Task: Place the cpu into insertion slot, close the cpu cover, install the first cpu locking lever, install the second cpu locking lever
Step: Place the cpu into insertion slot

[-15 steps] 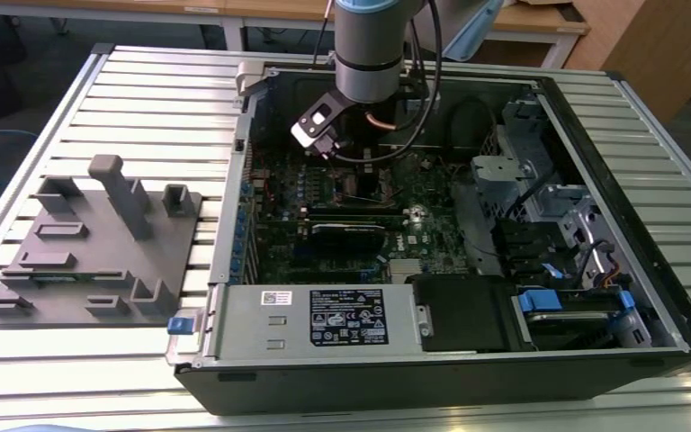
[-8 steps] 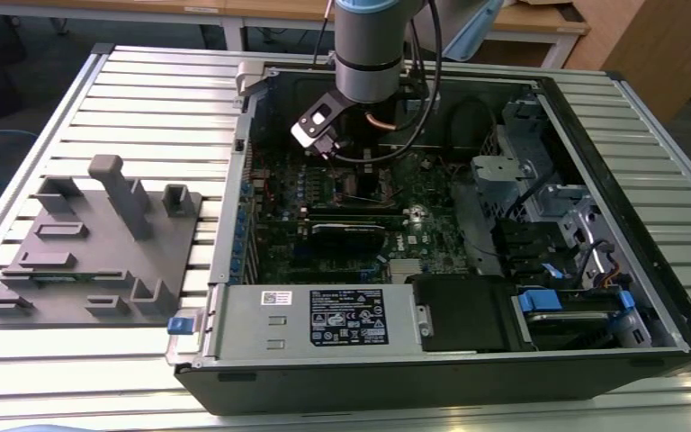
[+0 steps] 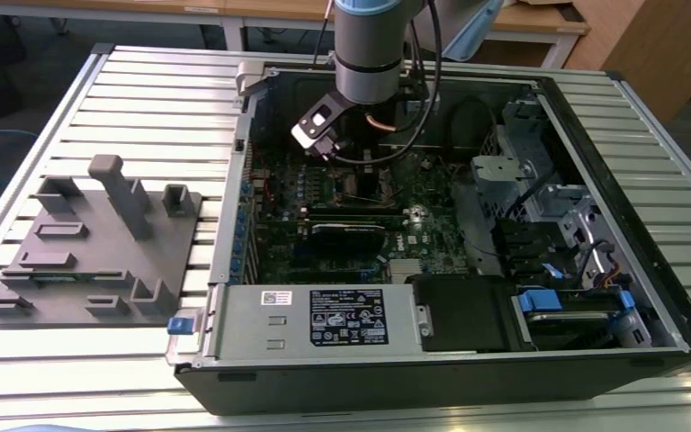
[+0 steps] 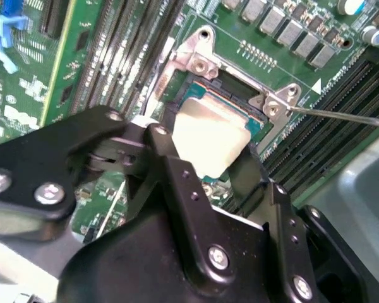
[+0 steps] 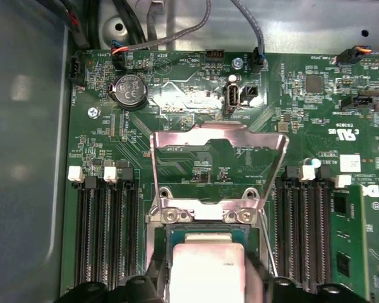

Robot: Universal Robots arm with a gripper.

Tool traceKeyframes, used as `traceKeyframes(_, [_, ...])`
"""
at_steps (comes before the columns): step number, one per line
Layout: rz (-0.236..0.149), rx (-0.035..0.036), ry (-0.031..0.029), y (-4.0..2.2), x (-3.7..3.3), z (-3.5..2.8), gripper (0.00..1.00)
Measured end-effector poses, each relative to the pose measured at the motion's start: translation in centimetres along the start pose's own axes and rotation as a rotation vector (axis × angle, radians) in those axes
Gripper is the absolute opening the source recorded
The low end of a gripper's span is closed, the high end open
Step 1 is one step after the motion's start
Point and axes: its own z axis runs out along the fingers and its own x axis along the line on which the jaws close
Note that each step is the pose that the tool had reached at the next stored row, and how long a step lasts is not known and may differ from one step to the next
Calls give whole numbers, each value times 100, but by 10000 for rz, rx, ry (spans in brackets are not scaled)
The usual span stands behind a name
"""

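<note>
At upper centre of the exterior view, the gripper point(image 3: 352, 153) sits low inside the computer case point(image 3: 442, 387) on the desk point(image 3: 141, 90). Its fingers point(image 4: 170, 158) are closed against opposite edges of the cpu point(image 4: 208, 132), which is held directly over the insertion slot point(image 4: 234, 95). The cpu cover point(image 5: 271, 140) stands raised and open.

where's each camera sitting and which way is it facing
Exterior view: off the arm, above the open computer case, looking down; the arm shows.
First wrist view: on the arm, facing the open cpu cover; the gripper shows.
Second wrist view: on the arm, slanting along the gripper.
Both wrist views share the gripped cpu.
</note>
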Motion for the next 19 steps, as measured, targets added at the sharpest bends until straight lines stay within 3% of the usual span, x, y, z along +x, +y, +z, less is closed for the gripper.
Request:
traceKeyframes(1, [0, 4, -7, -1, -1, -2, 60])
traceKeyframes(7, [-2, 13, -21, -1, -4, -16, 60])
traceKeyframes(16, [-1, 12, -19, 7, -5, -118, 60])
traceKeyframes(19, [-1, 10, -17, 8, -5, -124, 60])
